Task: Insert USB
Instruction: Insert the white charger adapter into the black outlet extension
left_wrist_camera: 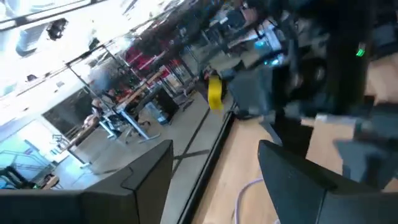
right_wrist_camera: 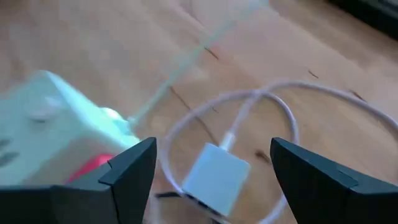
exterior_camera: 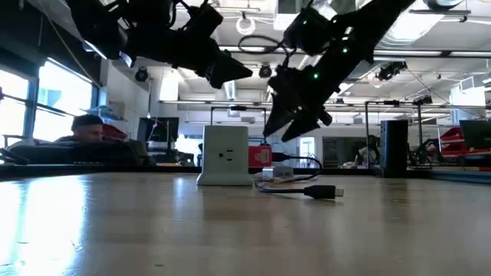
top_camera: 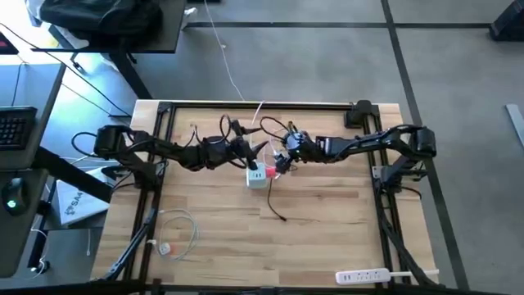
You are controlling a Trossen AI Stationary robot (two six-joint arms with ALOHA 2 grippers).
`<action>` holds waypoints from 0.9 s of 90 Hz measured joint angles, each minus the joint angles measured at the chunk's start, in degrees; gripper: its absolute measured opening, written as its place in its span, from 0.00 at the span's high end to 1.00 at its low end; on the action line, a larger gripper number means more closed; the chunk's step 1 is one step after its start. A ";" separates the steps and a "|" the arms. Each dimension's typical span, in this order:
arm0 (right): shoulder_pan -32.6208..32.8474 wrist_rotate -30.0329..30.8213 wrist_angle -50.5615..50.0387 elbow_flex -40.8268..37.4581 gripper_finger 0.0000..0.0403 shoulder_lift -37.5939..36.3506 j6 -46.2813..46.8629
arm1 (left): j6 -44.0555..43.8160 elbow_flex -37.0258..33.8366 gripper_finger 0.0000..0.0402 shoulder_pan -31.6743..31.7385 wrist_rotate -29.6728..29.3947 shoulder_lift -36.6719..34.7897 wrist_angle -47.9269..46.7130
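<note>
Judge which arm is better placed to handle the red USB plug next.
Probably the right. The right gripper hangs open just above the USB beside the white charger cube. The left gripper, also open, is raised behind the cube.

Grey floor [top_camera: 327, 65], bright windows [exterior_camera: 46, 100], dark desk [top_camera: 115, 29].

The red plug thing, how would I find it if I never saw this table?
Look at the middle of the wooden table, between the two grippers. A white charger cube stands there, and the USB sits against its side. It is the only bright red-pink piece; nearby plugs are white or black.
</note>
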 joint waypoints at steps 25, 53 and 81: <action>-0.87 -0.23 -17.65 13.07 0.30 9.32 -2.99 | 2.55 0.00 0.47 1.30 4.39 0.00 -0.63; -3.41 -6.95 -19.11 14.25 0.30 10.89 2.53 | 2.06 0.00 0.49 1.28 5.12 0.00 -0.40; -4.73 -6.53 -18.87 14.27 0.30 14.49 4.79 | 2.31 -0.13 0.49 1.28 5.01 0.20 -1.43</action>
